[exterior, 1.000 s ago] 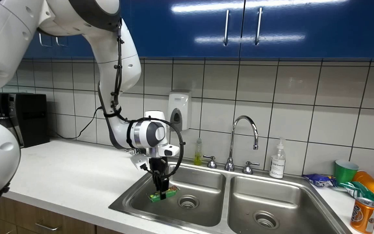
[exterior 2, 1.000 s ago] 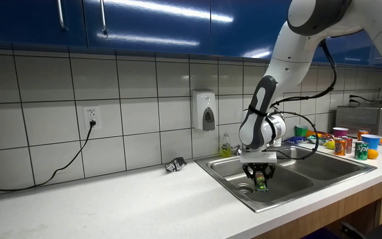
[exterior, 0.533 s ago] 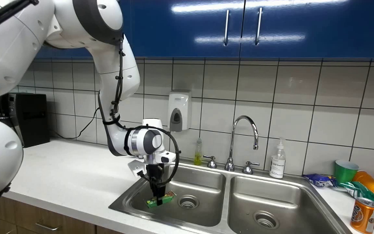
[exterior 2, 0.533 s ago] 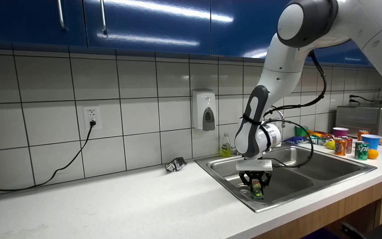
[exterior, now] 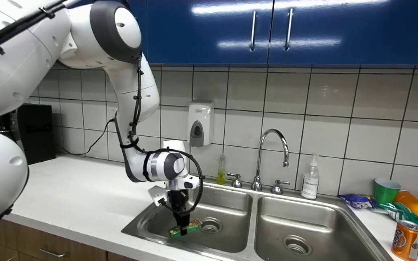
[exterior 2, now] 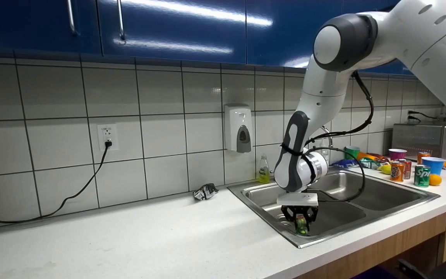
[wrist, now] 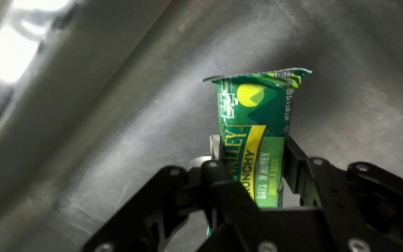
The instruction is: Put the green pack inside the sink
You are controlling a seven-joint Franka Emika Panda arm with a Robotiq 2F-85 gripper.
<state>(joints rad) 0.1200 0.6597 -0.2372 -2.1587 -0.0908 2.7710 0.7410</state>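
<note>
Pincer: gripping green packet by its long sides | packet: inside sink, in its half nearer the crumpled wrapper, bottom contact unclear | wrapper: near the back edge of the table

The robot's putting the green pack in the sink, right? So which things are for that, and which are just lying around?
For the job:
Green Oats 'n Honey granola bar pack
Jaws, shut on that pack
Stainless-steel double sink

Just lying around:
Crumpled silver wrapper
Sprite can
Orange soda can
Blue cup
Green cup
</note>
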